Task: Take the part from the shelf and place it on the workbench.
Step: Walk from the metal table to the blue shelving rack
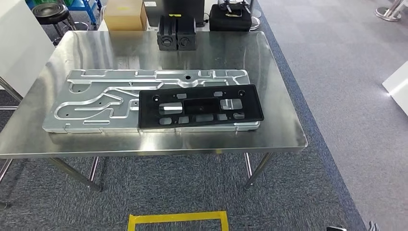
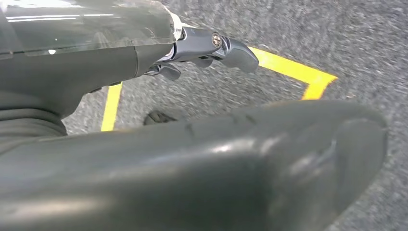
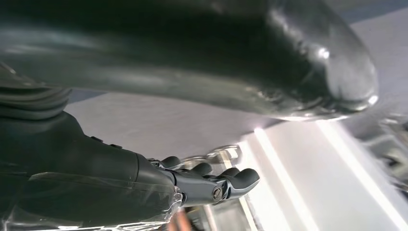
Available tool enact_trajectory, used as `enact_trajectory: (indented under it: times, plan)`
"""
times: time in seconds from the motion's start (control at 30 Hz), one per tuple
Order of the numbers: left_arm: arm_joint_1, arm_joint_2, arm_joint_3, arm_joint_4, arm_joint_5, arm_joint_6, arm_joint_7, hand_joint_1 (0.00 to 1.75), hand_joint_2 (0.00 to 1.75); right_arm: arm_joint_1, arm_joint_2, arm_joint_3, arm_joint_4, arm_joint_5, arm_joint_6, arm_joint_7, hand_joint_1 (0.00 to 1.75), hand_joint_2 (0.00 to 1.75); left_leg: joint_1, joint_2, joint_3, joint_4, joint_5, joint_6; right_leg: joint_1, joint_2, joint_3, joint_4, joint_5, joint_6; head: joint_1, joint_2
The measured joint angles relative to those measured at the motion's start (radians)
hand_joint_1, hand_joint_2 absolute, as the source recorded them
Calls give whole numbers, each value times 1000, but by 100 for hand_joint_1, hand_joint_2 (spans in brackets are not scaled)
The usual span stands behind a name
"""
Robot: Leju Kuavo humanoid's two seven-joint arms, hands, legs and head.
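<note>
On silver plate [image 1: 96, 103]: flat black perforated part [image 1: 199, 107]

Steel desk [image 1: 284, 130] carries a long silver machined plate [image 1: 96, 103] lying flat. A black plastic part [image 1: 199, 107] with cutouts lies on the plate's right half, near edge. Two black blocks [image 1: 176, 33] stand at the desk's far edge. Cardboard box [image 1: 124, 14] behind, black stool [image 1: 50, 12] far left. Yellow floor tape [image 1: 178, 219] near.
</note>
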Motion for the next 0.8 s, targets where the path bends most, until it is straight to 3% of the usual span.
enact_trajectory:
  times: [0.03,0.1,0.17,0.2,0.27,0.3,0.33,0.37,0.43,0.47,0.5,0.53,0.6,0.67,0.73,0.8]
  plan:
    - [0,0,-3,0,0,1,1,0,0,-5,-4,-20,32,10,-9,0,0,0,0,0,-14,2,9,-2,0,0,30,-15,18,-1,0,0]
    - [-2,-1,-11,0,0,1,2,0,0,-18,-13,-58,90,31,-24,0,0,0,0,0,-35,5,25,-7,1,1,139,-143,56,-9,0,0]
    - [-5,-3,-18,0,0,1,2,0,0,-35,-24,-92,138,52,-35,0,0,0,-2,1,-45,6,41,-17,7,3,235,-282,55,-22,0,0]
    - [-7,-4,-21,0,0,0,3,0,0,-41,-28,-106,158,59,-38,0,0,0,-3,1,-47,5,50,-23,10,4,256,-317,50,-28,0,0]
    - [-7,-3,-23,0,0,0,3,0,0,-47,-33,-127,191,66,-42,0,0,0,-2,1,-49,0,65,-36,11,3,252,-331,61,-42,0,0]
    - [-6,-3,-23,0,0,0,4,0,0,-49,-34,-135,204,67,-44,0,0,0,-2,0,-55,5,57,-41,10,1,244,-334,72,-50,0,0]
    - [-5,-2,-23,0,0,0,4,0,0,-52,-34,-140,214,68,-45,0,0,0,-2,-1,-65,24,31,-45,8,-1,233,-338,85,-59,0,0]
    - [-4,-2,-23,0,0,0,5,0,0,-54,-34,-145,223,72,-45,1,0,0,-2,-2,-80,64,-15,-49,6,-3,219,-341,99,-66,0,0]
    - [-4,-2,-24,0,0,0,7,0,0,-59,-35,-156,244,99,-46,12,0,0,0,-3,-108,186,-119,-54,10,-4,187,-338,122,-72,-1,0]
    - [-5,-2,-24,0,1,-1,8,0,0,-62,-35,-164,260,127,-46,28,0,0,0,-3,-113,245,-144,-56,12,-5,169,-334,133,-73,0,0]
    - [-5,0,-24,0,1,-3,10,0,0,-68,-36,-172,280,164,-46,52,0,0,0,-3,-107,279,-143,-57,14,-5,151,-329,143,-73,0,0]
    - [-4,2,-22,0,2,-5,14,0,0,-75,-37,-178,307,210,-42,85,0,0,0,-3,-85,280,-120,-57,14,-6,132,-321,153,-72,0,0]
    - [-5,9,-12,0,2,-5,30,0,0,-92,-37,-182,371,309,-16,174,0,0,0,-3,7,185,-72,-53,15,-6,96,-304,170,-67,0,0]
    - [-8,12,13,0,2,13,60,0,0,-111,-35,-170,435,403,44,285,0,0,-4,-3,107,41,-84,-42,18,-6,72,-287,186,-59,0,0]
    - [-8,9,48,0,2,45,89,0,0,-133,-29,-147,487,475,138,403,0,0,-9,-3,140,-25,-105,-27,18,-6,65,-284,203,-48,0,0]
    - [-6,0,78,0,2,65,105,0,0,-150,-20,-127,529,509,221,485,0,0,-7,0,123,-29,-86,-10,16,-4,58,-285,211,-36,0,0]
